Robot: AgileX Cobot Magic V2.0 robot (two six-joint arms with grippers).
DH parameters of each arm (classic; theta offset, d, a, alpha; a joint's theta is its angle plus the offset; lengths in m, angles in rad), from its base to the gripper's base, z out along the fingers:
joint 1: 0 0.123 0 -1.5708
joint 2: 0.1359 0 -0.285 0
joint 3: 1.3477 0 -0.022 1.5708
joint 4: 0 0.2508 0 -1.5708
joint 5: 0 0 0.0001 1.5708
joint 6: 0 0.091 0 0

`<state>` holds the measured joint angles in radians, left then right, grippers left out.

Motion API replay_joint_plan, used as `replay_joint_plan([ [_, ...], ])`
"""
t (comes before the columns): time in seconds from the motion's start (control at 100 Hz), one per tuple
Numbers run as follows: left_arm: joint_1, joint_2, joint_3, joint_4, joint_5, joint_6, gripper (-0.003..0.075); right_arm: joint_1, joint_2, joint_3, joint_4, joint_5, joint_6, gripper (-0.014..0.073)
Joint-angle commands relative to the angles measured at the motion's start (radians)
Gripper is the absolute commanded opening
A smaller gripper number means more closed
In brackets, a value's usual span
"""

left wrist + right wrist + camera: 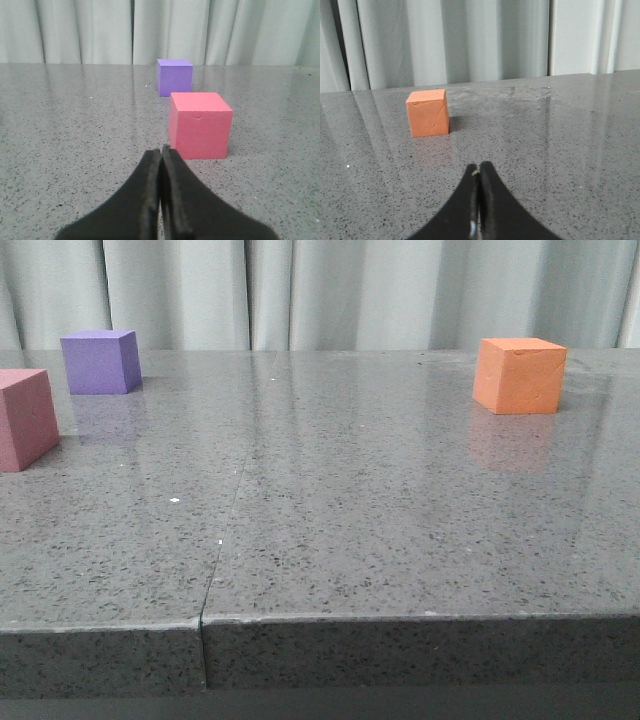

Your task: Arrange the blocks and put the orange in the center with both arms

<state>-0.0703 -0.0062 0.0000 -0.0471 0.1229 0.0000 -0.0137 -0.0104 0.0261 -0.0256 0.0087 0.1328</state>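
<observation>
both black two-fingered grippers, left [160,155] and right [479,172], are closed on nothing. orange matte foam cube [428,113] sits ahead of the right gripper, far right on the grey speckled table [350,540]; right arm is nearer.

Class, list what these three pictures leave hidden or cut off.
- Pink cube: front view's left edge cuts it.
- Both arms: absent from the front view; wrist views show only shut jaws, left gripper, right gripper.
- Orange cube: far faces hidden.
</observation>
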Motion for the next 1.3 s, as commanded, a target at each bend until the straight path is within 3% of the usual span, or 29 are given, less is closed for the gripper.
replay_joint_plan([
  [0.0, 0.003, -0.028, 0.041, -0.003, -0.077, -0.007, -0.002, -0.005, -0.023, -0.016, -0.003, -0.089, -0.005, -0.0067],
  [0.29, 0.003, -0.028, 0.041, -0.003, -0.077, -0.007, -0.002, -0.005, -0.013, -0.052, -0.002, -0.103, -0.004, -0.0067],
  [0.58, 0.003, -0.028, 0.041, -0.003, -0.077, -0.007, -0.002, -0.005, -0.013, -0.2, -0.002, 0.14, -0.004, -0.0067],
  [0.8, 0.003, -0.028, 0.041, -0.003, -0.077, -0.007, -0.002, -0.005, -0.005, -0.287, -0.002, 0.167, -0.004, -0.0067],
  [1.29, 0.003, -0.028, 0.041, -0.003, -0.077, -0.007, -0.002, -0.005, 0.375, -0.56, -0.002, 0.288, -0.004, -0.0067],
])
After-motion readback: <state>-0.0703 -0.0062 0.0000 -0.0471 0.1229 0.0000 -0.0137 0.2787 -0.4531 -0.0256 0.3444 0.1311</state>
